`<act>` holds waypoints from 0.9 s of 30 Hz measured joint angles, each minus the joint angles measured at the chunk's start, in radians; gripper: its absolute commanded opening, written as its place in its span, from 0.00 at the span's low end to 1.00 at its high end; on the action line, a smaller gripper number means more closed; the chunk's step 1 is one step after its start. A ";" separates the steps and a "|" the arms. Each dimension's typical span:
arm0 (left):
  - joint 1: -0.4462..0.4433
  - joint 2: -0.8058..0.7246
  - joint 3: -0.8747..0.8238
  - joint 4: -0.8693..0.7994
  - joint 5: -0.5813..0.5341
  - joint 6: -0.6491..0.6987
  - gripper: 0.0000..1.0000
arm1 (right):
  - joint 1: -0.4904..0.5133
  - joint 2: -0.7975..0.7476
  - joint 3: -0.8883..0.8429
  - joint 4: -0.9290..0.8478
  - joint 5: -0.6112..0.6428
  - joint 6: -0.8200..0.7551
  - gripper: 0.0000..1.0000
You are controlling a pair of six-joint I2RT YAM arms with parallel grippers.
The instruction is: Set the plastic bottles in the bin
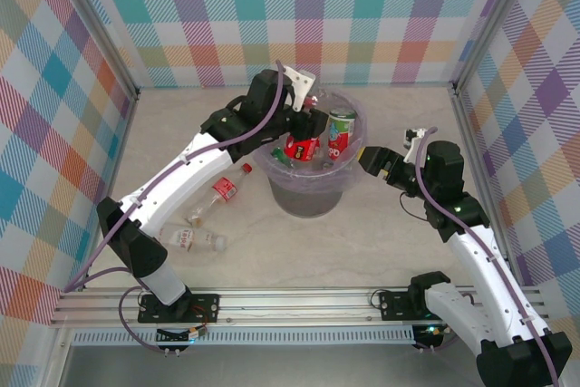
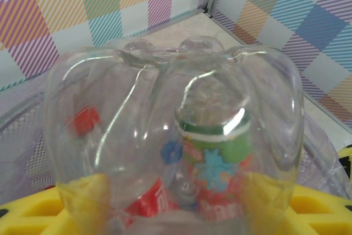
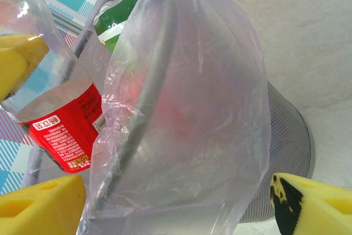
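Top external view: the left tool [image 1: 304,124] reaches over the bin [image 1: 308,198] with the held bottle [image 1: 300,147], red-labelled, hanging just above the bottles already inside, among them a green-capped bottle [image 1: 342,130]. Left wrist view: the clear base of the held bottle [image 2: 176,136] sits clamped between the yellow pads [image 2: 33,213], so we read this tool as closed on it. The right tool [image 1: 370,160] sits at the bin's right rim. Right wrist view: its fingers [image 3: 38,205] stand wide apart with the lavender bag [image 3: 192,108] bulging between them; we cannot tell whether they touch it. Two loose bottles [image 1: 226,189] lie on the counter [image 1: 381,242], left of the bin. We judge the step to be release: the left tool need only open, then return for a loose bottle.
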 measured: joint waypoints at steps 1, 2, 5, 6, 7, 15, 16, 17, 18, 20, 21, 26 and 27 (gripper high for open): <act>0.000 0.000 -0.003 0.003 -0.009 -0.007 0.62 | 0.000 0.000 0.000 0.000 0.000 0.000 0.87; 0.000 0.000 -0.010 0.009 -0.024 -0.015 0.62 | 0.000 0.000 0.000 0.000 0.000 0.000 0.87; 0.001 0.000 -0.029 0.021 -0.079 -0.052 0.62 | 0.000 0.003 0.000 0.000 0.000 0.000 0.87; 0.003 0.000 -0.033 0.023 -0.100 -0.068 0.61 | 0.000 0.006 0.000 0.001 0.000 0.000 0.87; 0.008 0.000 -0.034 0.024 -0.114 -0.084 0.61 | 0.000 0.009 0.000 0.002 0.000 0.000 0.87; 0.108 -0.012 -0.088 0.032 -0.135 -0.270 0.61 | 0.000 0.028 0.000 0.016 -0.003 0.000 0.87; 0.115 -0.012 -0.092 0.027 -0.136 -0.284 0.60 | 0.000 0.029 0.000 0.016 -0.004 0.000 0.87; 0.119 -0.011 -0.093 0.018 -0.138 -0.295 0.60 | 0.000 0.029 0.000 0.016 -0.004 0.000 0.87; 0.119 -0.010 -0.093 0.014 -0.137 -0.299 0.60 | 0.000 0.030 0.000 0.016 -0.004 0.000 0.87; 0.118 -0.009 -0.093 0.011 -0.140 -0.307 0.60 | 0.000 0.032 0.000 0.019 -0.004 0.000 0.87; 0.118 -0.007 -0.093 0.012 -0.140 -0.311 0.60 | 0.000 0.034 0.000 0.020 -0.004 0.000 0.87; 0.118 0.017 -0.092 0.013 -0.117 -0.325 0.60 | 0.000 0.035 0.000 0.023 -0.004 0.000 0.87; 0.118 0.027 -0.093 0.010 -0.106 -0.327 0.61 | 0.000 0.037 0.000 0.025 -0.005 0.000 0.87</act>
